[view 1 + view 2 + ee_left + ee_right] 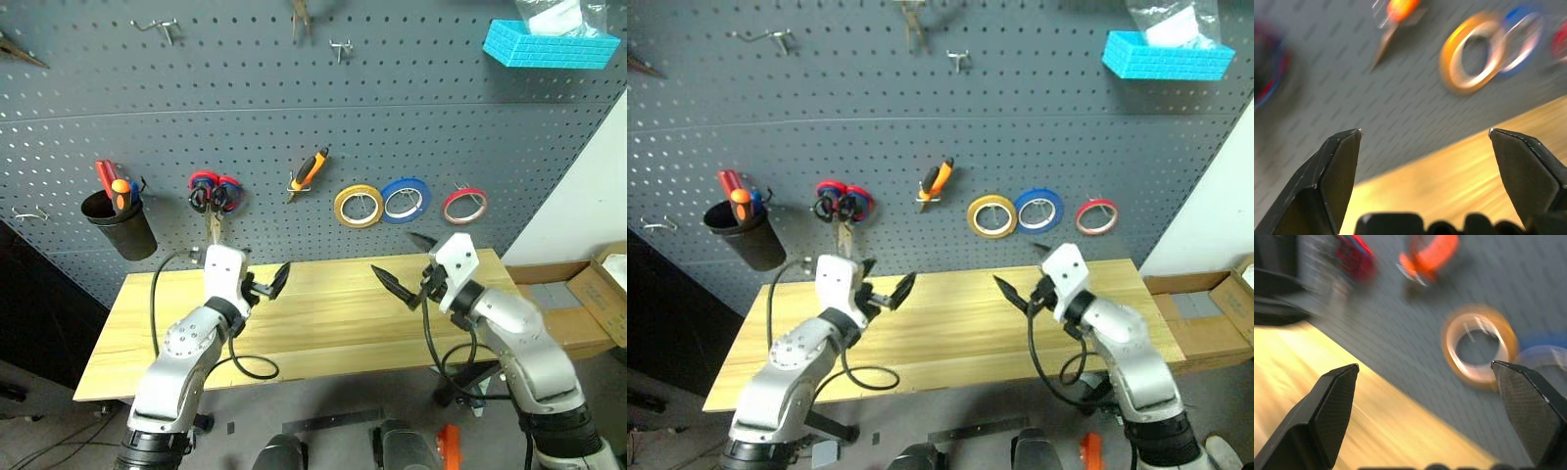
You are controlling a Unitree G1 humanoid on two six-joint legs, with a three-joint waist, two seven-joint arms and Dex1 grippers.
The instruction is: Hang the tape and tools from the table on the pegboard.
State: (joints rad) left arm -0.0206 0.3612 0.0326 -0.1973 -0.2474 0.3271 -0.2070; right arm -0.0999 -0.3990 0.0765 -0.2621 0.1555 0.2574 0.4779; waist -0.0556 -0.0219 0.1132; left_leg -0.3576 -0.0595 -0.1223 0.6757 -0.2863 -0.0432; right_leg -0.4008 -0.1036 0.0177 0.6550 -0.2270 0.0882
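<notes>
The red tape (464, 206) hangs on a hook at the right end of a row of three rolls on the pegboard (255, 127), just right of the blue roll (406, 199) and the yellow roll (358, 206). Left of the rolls, the orange-and-black-handled tool (309, 172) hangs tilted on the board, and farther left the red-and-blue-handled scissors (214, 193) hang from another hook. At the far left, a black cup (120, 223) on the board holds red and orange handles. A blue tray (549, 45) sits high at the right of the board. The light wood surface (323, 318) lies below the board. The left tool (266, 284) hovers over its left part, fingers spread wide and holding nothing. The right tool (407, 269) hovers over its right part, likewise wide and holding nothing.
</notes>
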